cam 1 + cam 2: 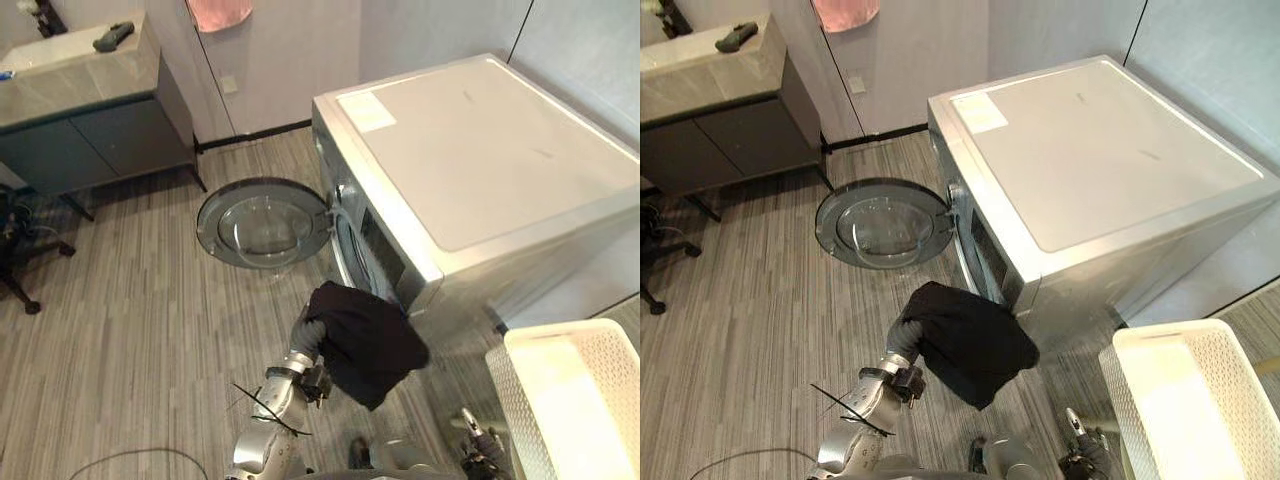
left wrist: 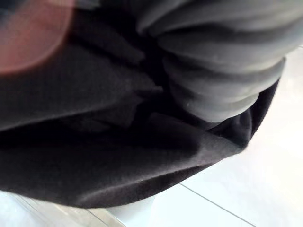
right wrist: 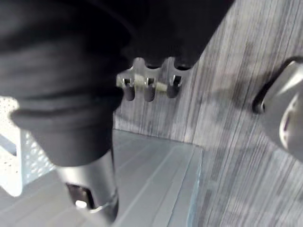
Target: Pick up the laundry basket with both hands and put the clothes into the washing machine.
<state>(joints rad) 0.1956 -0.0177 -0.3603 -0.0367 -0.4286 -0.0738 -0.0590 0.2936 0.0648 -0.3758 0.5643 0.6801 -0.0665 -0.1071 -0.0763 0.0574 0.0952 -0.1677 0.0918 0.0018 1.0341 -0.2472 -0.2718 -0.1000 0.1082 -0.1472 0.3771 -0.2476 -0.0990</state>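
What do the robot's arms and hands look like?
The left arm is silver-grey metal in rounded, tube-like segments. A dark ribbed cover, rather like a bellows, wraps the wrist and back of the left hand and of the right hand. The right hand's fingers are silver with dark tips.

No text, number or sign can be read here. A pale rectangular label [image 1: 367, 110] sits on a corner of the washing machine [image 1: 480, 160] top, on the door side. It may carry print, but any is too small to make out.
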